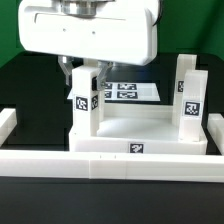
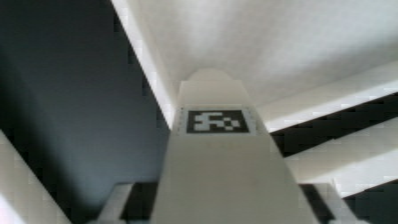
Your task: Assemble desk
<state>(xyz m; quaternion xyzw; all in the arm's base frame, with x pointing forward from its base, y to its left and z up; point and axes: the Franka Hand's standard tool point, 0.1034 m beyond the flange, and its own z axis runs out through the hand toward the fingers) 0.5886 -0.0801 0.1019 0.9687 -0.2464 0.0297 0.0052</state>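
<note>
We saw the hand (image 1: 83,70) grasping an upright leg (image 1: 83,100), directly above the desk top's (image 1: 140,128) corner socket.

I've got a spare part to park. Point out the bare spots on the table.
Free: the black table on the exterior view's left, beyond the rail, and the strip in front of it. Crowded: the desk top, where the gripper is at one leg, another leg stands right, and the marker board lies behind.
</note>
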